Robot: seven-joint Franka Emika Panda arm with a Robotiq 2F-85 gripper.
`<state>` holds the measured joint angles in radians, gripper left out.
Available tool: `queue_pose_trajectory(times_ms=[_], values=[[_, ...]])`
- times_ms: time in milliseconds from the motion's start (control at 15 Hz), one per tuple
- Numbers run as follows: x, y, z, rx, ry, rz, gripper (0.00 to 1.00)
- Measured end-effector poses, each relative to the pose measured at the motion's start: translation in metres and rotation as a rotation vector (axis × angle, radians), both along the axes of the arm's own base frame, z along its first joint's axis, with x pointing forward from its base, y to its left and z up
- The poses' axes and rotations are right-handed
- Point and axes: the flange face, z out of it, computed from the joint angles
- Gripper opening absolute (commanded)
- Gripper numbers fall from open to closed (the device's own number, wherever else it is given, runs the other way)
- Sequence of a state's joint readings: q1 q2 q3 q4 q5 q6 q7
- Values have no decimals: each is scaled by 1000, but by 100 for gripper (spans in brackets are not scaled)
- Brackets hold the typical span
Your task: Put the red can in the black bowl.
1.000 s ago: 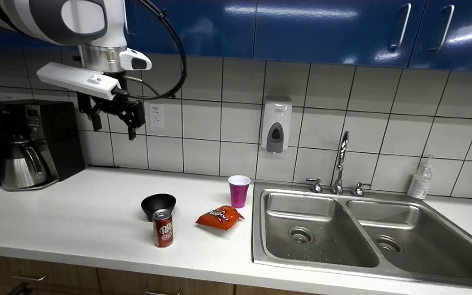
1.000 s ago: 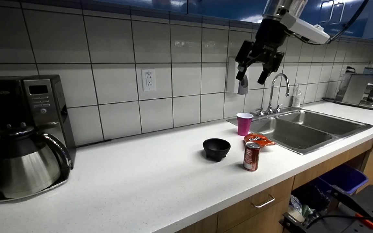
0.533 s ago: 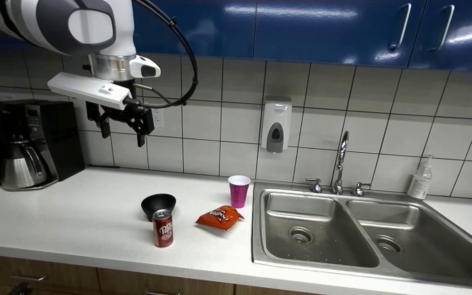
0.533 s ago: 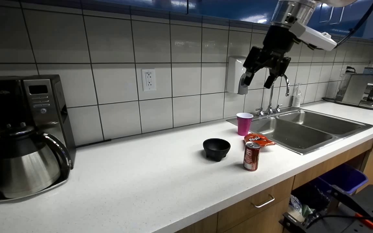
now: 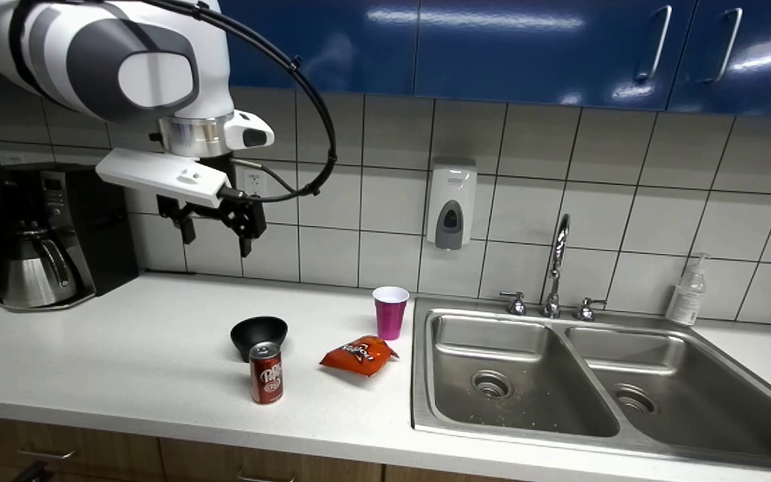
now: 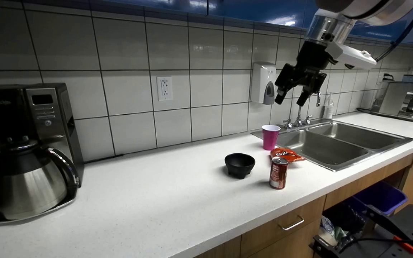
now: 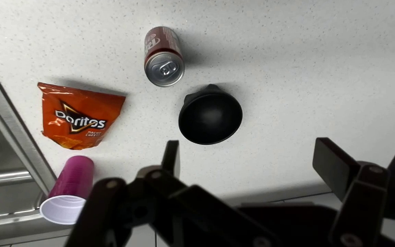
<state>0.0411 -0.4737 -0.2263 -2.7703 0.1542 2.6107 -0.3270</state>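
- Fingers (image 7: 334,168) spread wide, with only air between them, hang pointing down from the robot arm (image 5: 138,77), well above the desk (image 5: 124,355).
- Red can (image 5: 266,383), with pale lettering and a silvery top, stands upright on the desk near the front edge, which runs above wooden drawers (image 6: 264,236).
- Black bowl (image 7: 211,116), round with its mouth up, sits just beside the can and farther from the front edge; the wrist view shows a strip of desk separating the two, so the can is outside the bowl.
- Orange-red snack bag (image 7: 81,116), marked Doritos, lies between the bowl and the rim of the steel sink (image 5: 423,381) set into the desk.
- Pink-purple cup (image 5: 389,321), white inside, stands upright near the sink, nearer the back edge than the bag is.
- White tiled wall (image 5: 332,254) rises from the back edge, with a white dispenser (image 5: 452,191) fixed to it above the desk.
- Silvery faucet (image 5: 551,308) stands at the back rim of the sink, with a clear pump bottle (image 5: 687,298) farther along the back edge.
- Dark coffee maker (image 6: 48,100) with a steel carafe (image 6: 31,191) stands by the back edge, well apart from the bowl and the can.
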Motion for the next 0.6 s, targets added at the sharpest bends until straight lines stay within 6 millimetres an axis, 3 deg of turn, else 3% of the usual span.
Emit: queue_pose_trajectory(times_ms=[600], values=[[6,-15,-36,-21,29,-35,100]])
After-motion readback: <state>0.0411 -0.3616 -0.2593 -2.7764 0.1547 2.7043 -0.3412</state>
